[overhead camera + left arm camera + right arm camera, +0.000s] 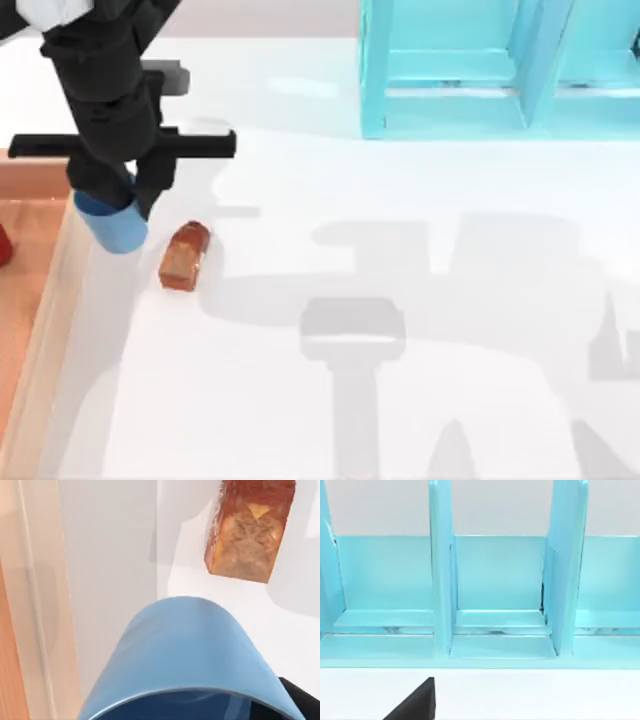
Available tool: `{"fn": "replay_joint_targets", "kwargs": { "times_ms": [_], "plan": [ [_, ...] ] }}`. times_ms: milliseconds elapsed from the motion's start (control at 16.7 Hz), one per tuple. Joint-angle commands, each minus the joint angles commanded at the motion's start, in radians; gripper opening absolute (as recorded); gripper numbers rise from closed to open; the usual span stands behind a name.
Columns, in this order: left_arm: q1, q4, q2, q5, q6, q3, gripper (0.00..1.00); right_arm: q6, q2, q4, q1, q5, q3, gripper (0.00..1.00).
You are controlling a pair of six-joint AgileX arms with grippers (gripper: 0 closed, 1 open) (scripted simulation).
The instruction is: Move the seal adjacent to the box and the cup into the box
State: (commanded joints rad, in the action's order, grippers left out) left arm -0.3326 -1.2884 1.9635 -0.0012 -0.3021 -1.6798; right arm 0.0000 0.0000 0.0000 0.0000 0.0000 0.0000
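- The left gripper [118, 200] is seen at the table's left side in the top view, pinched on the cup [113, 222], which is held tilted and hangs below the dark fingers.
- The cup (plain blue, no handle) is positioned over the white table [420, 300], just beside the right rim of the box [62, 290]; whether it touches the tabletop cannot be told.
- In the left wrist view the cup [190, 655] is shown close up, its open mouth towards the camera, with the pale rim wall of the box [35, 605] alongside it.
- The seal [185, 256] is found lying on its side on the table, just right of the cup and near the box's rim, apart from both.
- In the left wrist view the seal's tan patterned face [250, 530] is turned towards the camera.
- A small red object [3, 245] is partly visible inside the box at the picture's left edge; what it is cannot be told.
- A cyan shelf cabinet [500, 70] is placed at the far right of the table, and its open compartments [495, 580] are faced by the right wrist camera.
- The state of the right arm's claw cannot be told from these views.
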Motion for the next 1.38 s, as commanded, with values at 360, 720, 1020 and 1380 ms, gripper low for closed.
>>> {"fn": "replay_joint_targets", "kwargs": {
  "times_ms": [360, 720, 1020, 1380],
  "plan": [
    [0.176, 0.034, -0.185, -0.017, 0.168, 0.200, 0.00, 0.000, 0.000, 0.000, 0.000, 0.000, 0.000, 1.00],
    [0.463, 0.084, -0.481, -0.026, 0.455, 0.546, 0.00, 0.000, 0.000, 0.000, 0.000, 0.000, 0.000, 1.00],
    [0.577, 0.102, -0.593, -0.028, 0.568, 0.671, 0.00, 0.000, 0.000, 0.000, 0.000, 0.000, 0.000, 1.00],
    [0.552, 0.125, -0.573, -0.041, 0.595, 0.658, 0.00, 0.000, 0.000, 0.000, 0.000, 0.000, 0.000, 1.00]
  ]
}}
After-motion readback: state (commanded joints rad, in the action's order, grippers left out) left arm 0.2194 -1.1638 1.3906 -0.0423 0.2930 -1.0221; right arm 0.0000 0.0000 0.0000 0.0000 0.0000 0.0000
